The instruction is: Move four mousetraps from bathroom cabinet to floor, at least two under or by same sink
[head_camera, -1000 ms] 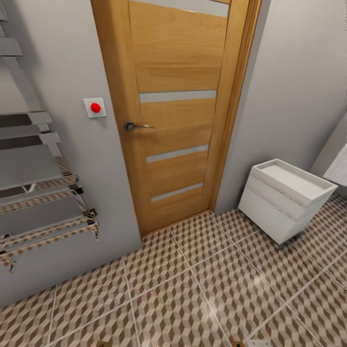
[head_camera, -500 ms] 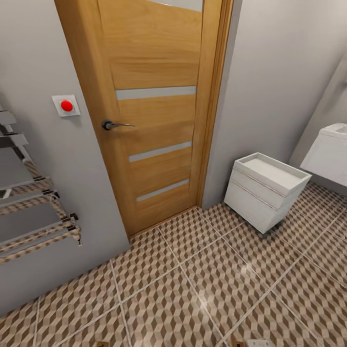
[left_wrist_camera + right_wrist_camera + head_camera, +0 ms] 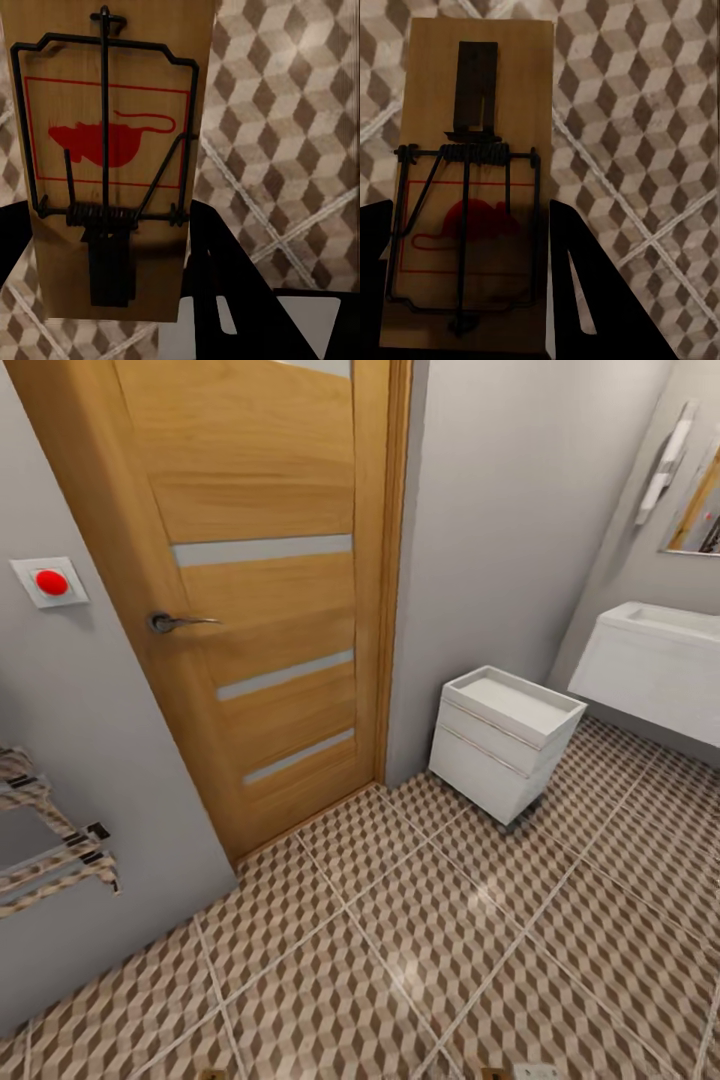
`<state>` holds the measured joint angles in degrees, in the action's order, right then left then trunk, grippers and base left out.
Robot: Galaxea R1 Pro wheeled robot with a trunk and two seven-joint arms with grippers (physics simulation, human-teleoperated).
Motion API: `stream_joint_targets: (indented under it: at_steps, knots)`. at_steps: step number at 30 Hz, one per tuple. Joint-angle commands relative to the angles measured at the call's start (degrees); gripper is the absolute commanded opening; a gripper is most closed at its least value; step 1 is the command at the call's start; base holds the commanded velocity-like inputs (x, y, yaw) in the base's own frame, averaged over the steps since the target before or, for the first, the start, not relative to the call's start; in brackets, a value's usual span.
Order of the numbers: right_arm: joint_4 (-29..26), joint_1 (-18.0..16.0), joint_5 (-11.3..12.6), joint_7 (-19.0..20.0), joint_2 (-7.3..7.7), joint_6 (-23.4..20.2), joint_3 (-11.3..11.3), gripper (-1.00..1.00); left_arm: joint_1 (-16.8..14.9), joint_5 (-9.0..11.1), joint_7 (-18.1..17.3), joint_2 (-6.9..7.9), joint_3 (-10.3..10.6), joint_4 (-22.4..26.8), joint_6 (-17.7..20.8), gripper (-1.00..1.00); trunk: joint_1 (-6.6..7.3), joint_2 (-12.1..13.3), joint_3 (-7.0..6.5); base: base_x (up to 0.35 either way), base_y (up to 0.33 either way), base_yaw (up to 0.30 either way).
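Mousetraps: two visible, one per wrist view. Left gripper (image 3: 112, 300) has one mousetrap (image 3: 112, 150) pinched between its black fingers (image 3: 225, 300); jaws closed onto the board's edges. Right gripper (image 3: 465, 300) grips the second mousetrap (image 3: 472, 187) the same way between its black fingers (image 3: 585, 300). Each trap is a flat rectangular wooden board with a black wire bar, coil spring, dark tab and a red mouse print inside a red outline. Long axis of each board runs along the gripper fingers. Left trap: spring end near the gripper, mouse print further out. Right trap: the reverse, tab end away from the gripper. Both are held in the air over the bathroom floor (image 3: 420, 960): glossy square tiles, brown/beige/white cube print, pale grout.

Head view: one wooden door (image 3: 250, 610) with four pale horizontal strips and a metal lever handle (image 3: 175, 623); one red button (image 3: 50, 582) on a white plate; grey walls; one white boxy drawer unit (image 3: 505, 740) on the floor; one sink (image 3: 660, 650), white and rectangular, at far right; chrome rail (image 3: 50, 850) on the left wall.
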<state>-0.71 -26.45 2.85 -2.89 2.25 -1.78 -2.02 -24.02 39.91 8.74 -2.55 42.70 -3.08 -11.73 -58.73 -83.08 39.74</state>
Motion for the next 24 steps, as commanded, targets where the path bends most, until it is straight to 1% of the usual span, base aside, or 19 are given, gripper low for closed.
stream_joint_targets:
  at_steps: [1,24]
  knots:
    - [0.0,0.0,0.16,0.08,-0.02,0.02,0.0,-1.0,-0.02,-0.19,0.05,0.0,0.01,0.0,0.04,-1.0,0.0,0.0,0.02,0.0,0.0,-0.271]
    - [0.0,0.0,0.18,0.08,0.04,0.03,0.0,-1.0,0.0,-0.19,0.05,0.0,0.01,0.0,0.04,-1.0,0.0,0.0,0.11,0.0,0.0,-0.277]
